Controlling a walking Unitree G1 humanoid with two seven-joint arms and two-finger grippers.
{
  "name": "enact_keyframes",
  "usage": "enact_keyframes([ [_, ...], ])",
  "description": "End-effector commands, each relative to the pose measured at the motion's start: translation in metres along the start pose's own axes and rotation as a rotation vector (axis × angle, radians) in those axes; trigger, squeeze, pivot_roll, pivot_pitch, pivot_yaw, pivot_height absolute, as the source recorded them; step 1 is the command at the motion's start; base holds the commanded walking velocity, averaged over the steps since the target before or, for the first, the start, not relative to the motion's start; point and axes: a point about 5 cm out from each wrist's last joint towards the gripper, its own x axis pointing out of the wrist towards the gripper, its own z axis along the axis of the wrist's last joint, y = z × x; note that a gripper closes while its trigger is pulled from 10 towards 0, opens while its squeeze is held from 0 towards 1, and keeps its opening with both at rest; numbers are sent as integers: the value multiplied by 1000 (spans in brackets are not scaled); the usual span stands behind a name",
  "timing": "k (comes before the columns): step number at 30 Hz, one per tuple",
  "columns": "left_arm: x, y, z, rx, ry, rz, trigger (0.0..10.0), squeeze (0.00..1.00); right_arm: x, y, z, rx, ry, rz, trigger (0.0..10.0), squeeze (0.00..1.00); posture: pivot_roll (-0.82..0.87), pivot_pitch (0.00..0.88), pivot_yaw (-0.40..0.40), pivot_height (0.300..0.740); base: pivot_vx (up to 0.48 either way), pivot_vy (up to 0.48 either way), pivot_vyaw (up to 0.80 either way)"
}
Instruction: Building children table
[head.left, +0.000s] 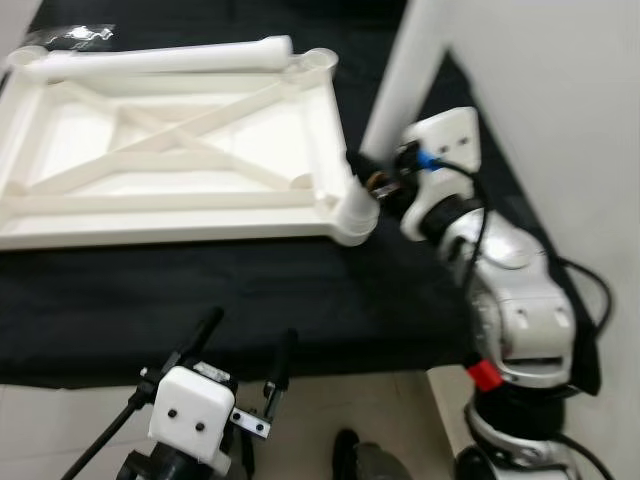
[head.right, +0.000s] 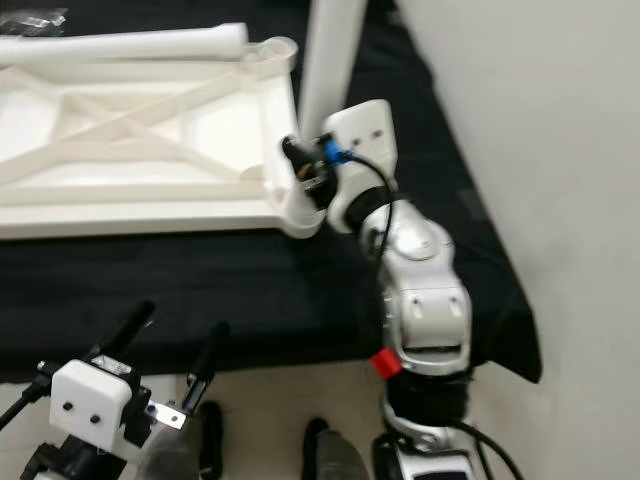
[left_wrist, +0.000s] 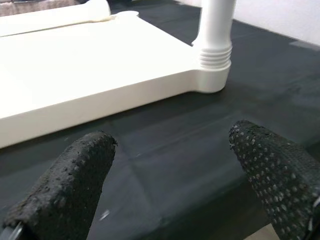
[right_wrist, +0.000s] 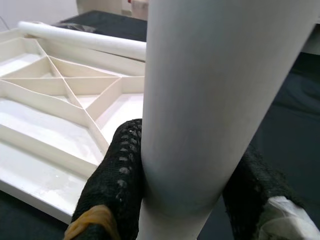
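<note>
A white plastic table top (head.left: 150, 150) lies upside down on a black cloth (head.left: 300, 290), its cross ribs facing up. One white table leg (head.left: 405, 85) stands upright in the socket at the near right corner (head.left: 355, 215). My right gripper (head.left: 376, 185) is shut on this leg just above the socket; in the right wrist view the black fingers (right_wrist: 117, 180) press on both sides of the leg (right_wrist: 200, 100). A second leg (head.left: 160, 60) lies loose along the far edge. My left gripper (head.left: 245, 345) hovers open over the cloth's near edge, apart from the table top (left_wrist: 100, 65).
A white wall (head.left: 560, 100) rises close on the right of the cloth. A crumpled clear plastic bag (head.left: 80, 37) lies at the far left corner. Pale floor (head.left: 400, 420) runs along the cloth's near edge, by a person's feet (head.left: 360, 460).
</note>
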Motion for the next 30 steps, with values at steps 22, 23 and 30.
enact_keyframes([
  [22, 12, 11, -29, -2, 84, -5, 10000, 0, -10, -23, -38, 119, 110, -163, 10000, 1000, 41, 272, -58, 740, 0, 0, 0],
  [23, 12, 11, -29, -2, 84, -5, 10000, 0, -10, -23, -38, 119, 110, -163, 10000, 1000, 41, 272, -58, 740, 0, 0, 0],
  [30, 21, 32, -44, -7, 152, 110, 10000, 0, -47, 3, -79, 147, 248, 108, 10000, 1000, 13, 227, -27, 740, 0, 0, 0],
])
